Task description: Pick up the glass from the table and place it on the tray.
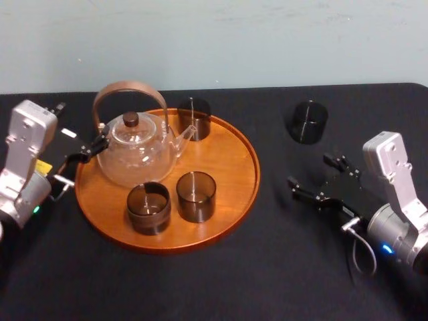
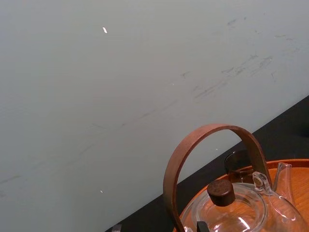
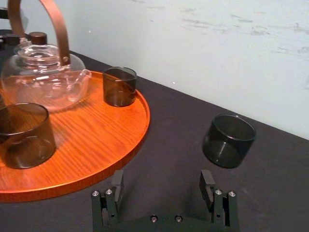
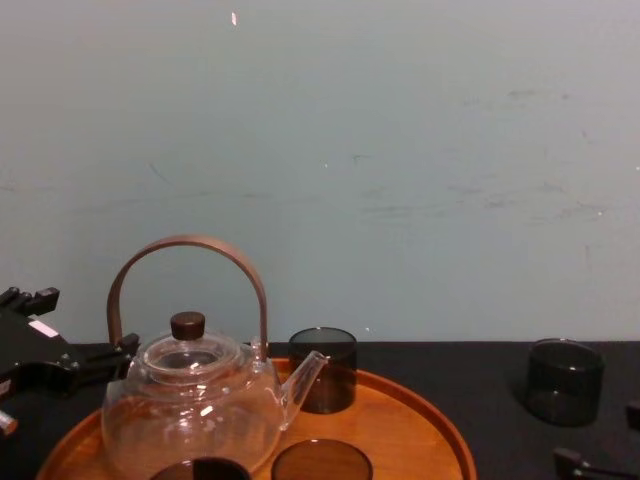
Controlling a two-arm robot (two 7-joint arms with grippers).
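At the far left, the robot's left tool (image 1: 93, 148) hung just beside the glass teapot (image 1: 136, 150), above the left edge of the tray (image 1: 256, 167); its fingers were wide apart. The teapot, with its arched brown handle, stood on the left half of the round wooden tray. Three dark glasses shared the tray with it: one (image 1: 194, 118) behind the spout and two (image 1: 148, 207) (image 1: 195, 196) side by side toward the near rim. The middle and right of the tray lay bare, leaving what looked like ample room for one more.

Farther right, clear of the tray's rim, a fourth glass (image 1: 308, 122) stood upright on the black tabletop (image 1: 267, 267), untouched by either arm. This was the piece yet to be moved.

At the far right, the right tool (image 1: 314, 175) hovered low over the tabletop with its fingers (image 3: 116, 186) spread wide and nothing between them. It pointed toward the back wall, and in the right wrist view the fourth glass (image 3: 228, 140) sat ahead of it and a little to one side, near but not between the fingers.

By all appearances the job had barely begun: no grasp had been made, and the reach, the lift, the carry across to the tray and the release all remained.
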